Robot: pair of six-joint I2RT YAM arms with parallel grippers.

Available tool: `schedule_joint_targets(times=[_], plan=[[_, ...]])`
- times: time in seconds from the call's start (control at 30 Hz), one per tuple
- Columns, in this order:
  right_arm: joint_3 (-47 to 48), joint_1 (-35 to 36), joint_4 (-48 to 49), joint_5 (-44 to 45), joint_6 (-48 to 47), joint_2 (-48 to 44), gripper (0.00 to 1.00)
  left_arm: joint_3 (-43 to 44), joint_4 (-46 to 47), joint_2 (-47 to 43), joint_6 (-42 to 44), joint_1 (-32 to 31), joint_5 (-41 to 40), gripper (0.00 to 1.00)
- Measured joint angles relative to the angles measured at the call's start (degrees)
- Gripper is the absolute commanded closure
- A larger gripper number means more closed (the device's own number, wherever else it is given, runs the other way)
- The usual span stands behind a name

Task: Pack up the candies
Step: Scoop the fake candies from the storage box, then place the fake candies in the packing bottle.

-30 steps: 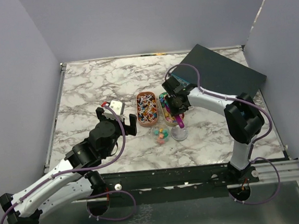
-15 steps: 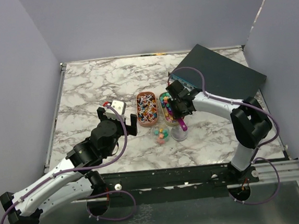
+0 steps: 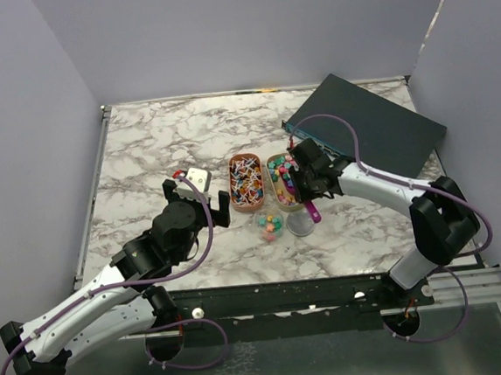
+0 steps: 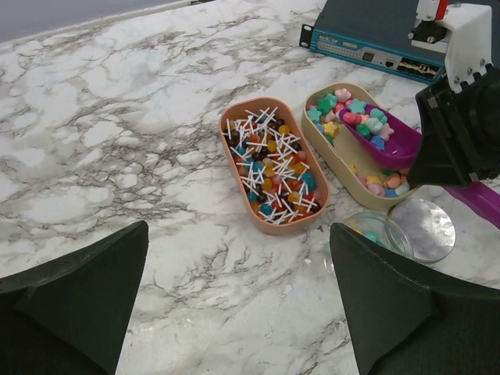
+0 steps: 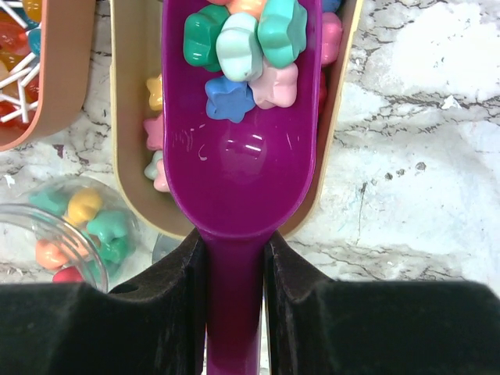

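**A:** What is the right tool [image 5: 234, 269] gripping?

**B:** Its fingers [image 5: 168, 305] are clamped on the handle of a purple scoop [image 5: 238, 156]. The bowl sticks straight out ahead of them, over the near end of a beige tray [image 5: 129, 141].

**A:** And the candies [image 5: 242, 39]?

**B:** They are in three places. A small heap sits at the far tip of the scoop bowl — green, mint, pink and blue pieces. More lie in the beige tray, under and beside the scoop. A few are in a clear jar [image 5: 47, 234], down to the left of the right tool's fingers. The jar stands on the marble tabletop [image 4: 117, 133] just beside the tray.

**A:** Anything else close to that tool?

**B:** A round lid [image 4: 422, 229] lies flat beneath it, right next to the jar. A dark box [image 4: 383, 31] rests on the tabletop beyond it.

**A:** What about the left tool [image 4: 234, 312]?

**B:** Its jaws are spread wide apart with nothing between them. A salmon tray [image 4: 273, 168] lies ahead of it, full of colourful bits with white sticks. The beige tray is just to the right of that one, and the two run side by side.
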Motion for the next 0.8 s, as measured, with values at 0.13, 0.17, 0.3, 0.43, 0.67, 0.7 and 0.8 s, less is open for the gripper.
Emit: schedule_joint_targets(times=[0.13,0.17,0.3,0.43,0.67,0.7,0.8], plan=[[-2.29,0.0,0.85,-0.17,-0.35,-3.43,0.99,0.0,0.0,0.0,-0.04,0.0,0.07,0.01],[-2.89,0.0,1.09,-0.28,-0.57,-4.37,0.99,0.0,0.02,0.02,-0.04,0.0,0.11,0.01],[-5.62,0.0,2.69,-1.18,-2.01,-8.85,0.99,0.0,0.0,0.24,-0.35,0.0,0.28,0.01],[-8.0,0.02,3.96,-2.23,-4.28,-13.64,0.99,0.0,-0.02,0.37,-0.72,0.0,0.42,0.01],[-13.77,0.09,8.28,-7.43,-10.67,-24.3,0.99,0.0,-0.09,0.37,-2.03,0.0,1.51,0.01],[-14.71,0.15,9.05,-8.7,-12.11,-26.01,0.99,0.0,-0.11,0.37,-2.21,0.0,1.77,0.01],[-17.0,0.22,10.45,-12.35,-16.79,-30.53,0.99,0.0,-0.15,0.39,-2.47,0.02,2.25,0.01]])
